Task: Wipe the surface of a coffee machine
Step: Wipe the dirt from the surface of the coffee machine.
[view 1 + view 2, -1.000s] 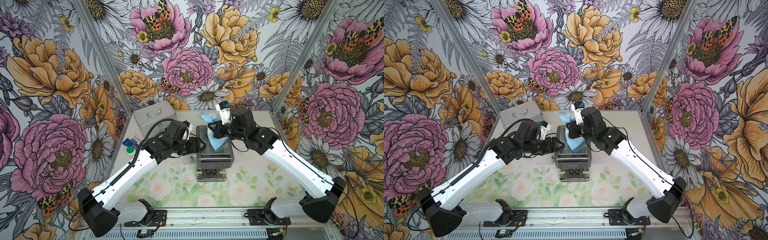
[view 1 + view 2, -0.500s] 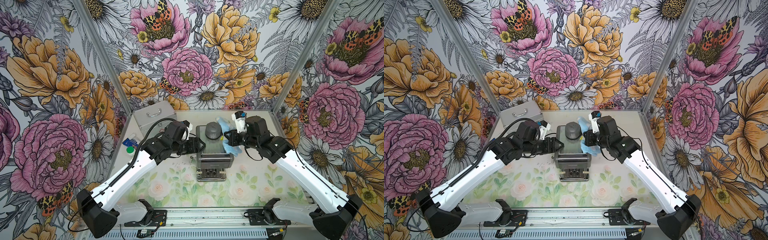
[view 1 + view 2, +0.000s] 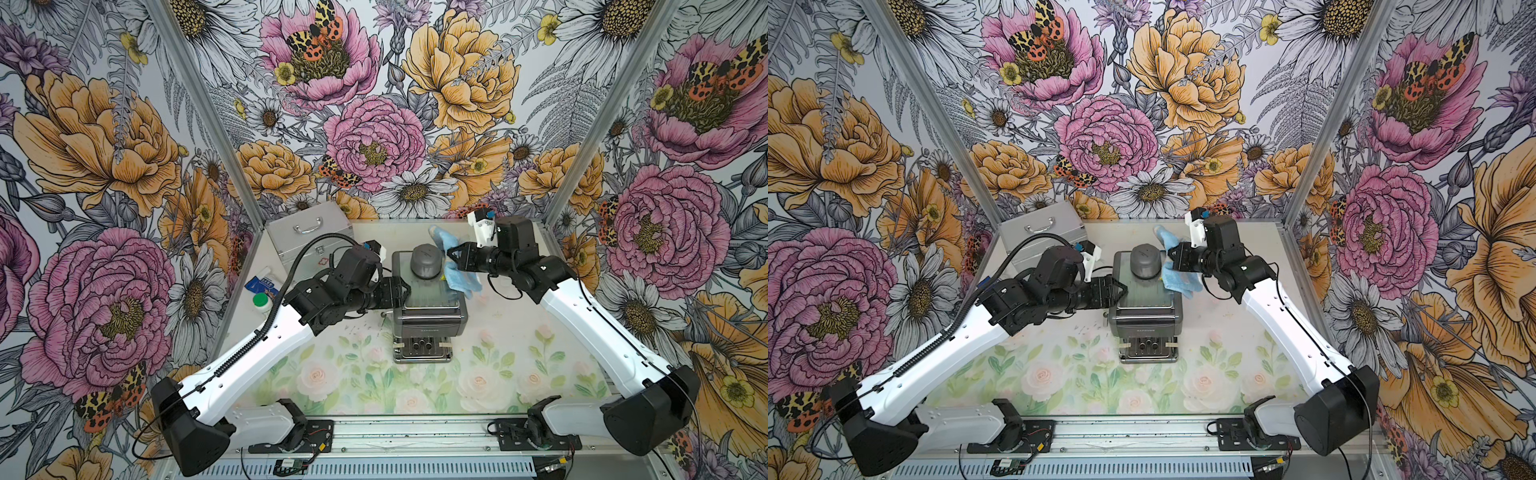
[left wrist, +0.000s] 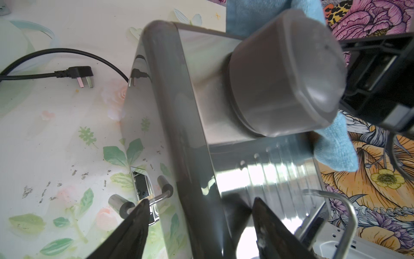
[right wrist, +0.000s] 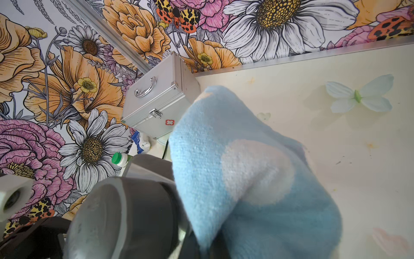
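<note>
The coffee machine (image 3: 430, 309) (image 3: 1146, 316) stands mid-table in both top views, boxy, dark grey and steel, with a grey domed knob (image 3: 426, 261) on top. My right gripper (image 3: 451, 259) (image 3: 1173, 259) is shut on a light-blue cloth (image 3: 461, 276) (image 5: 235, 168) just right of the knob (image 5: 125, 215). The cloth drapes over the machine's top right edge and hides the jaws in the right wrist view. My left gripper (image 3: 401, 291) (image 4: 200, 200) is open. Its jaws straddle the machine's upper left edge (image 4: 174, 112), one finger beside the side wall, one over the ribbed top.
A silver aluminium case (image 3: 307, 232) (image 5: 156, 105) sits at the back left. A green-capped bottle (image 3: 261, 300) and a blue packet (image 3: 259, 284) lie by the left wall. The black cord and plug (image 4: 76, 74) lie to the left of the machine. The steel drip tray (image 3: 422, 347) juts toward the front.
My right gripper has carried the cloth off the machine's top to its right side, uncovering the knob. The left arm has stayed put.
</note>
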Motion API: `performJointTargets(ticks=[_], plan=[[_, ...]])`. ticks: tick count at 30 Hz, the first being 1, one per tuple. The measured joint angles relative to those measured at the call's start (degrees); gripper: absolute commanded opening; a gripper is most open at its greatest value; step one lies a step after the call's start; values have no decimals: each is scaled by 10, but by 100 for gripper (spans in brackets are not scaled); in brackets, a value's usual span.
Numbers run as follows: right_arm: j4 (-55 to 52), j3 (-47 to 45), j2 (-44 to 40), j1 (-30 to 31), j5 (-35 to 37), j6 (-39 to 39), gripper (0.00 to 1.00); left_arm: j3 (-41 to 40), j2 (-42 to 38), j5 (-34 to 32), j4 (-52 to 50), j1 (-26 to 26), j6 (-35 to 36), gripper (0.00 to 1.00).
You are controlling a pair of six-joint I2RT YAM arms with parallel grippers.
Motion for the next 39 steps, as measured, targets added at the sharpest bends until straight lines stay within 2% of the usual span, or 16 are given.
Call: performJointTargets(ticks=[4, 9, 16, 23, 27, 34, 39], plan=[[25, -22, -10, -1, -14, 9, 0, -1, -1, -5, 1, -1, 0, 71], [72, -110, -89, -4, -21, 23, 0, -1, -1, -6, 1, -4, 0, 71], [57, -228, -231, -2, -27, 58, 0, -1, -1, -13, 1, -7, -1, 71], [49, -303, -282, 35, -3, 104, 0, 0, -1, -32, 1, -15, -3, 71], [51, -332, -280, 42, 6, 112, 0, 3, 5, -42, 1, -20, -2, 71], [72, -322, -177, 32, 4, 105, 0, 6, 8, -55, 1, -25, -2, 71], [55, -301, -144, 8, -24, 92, 0, 6, 8, -60, 3, -26, -2, 71]])
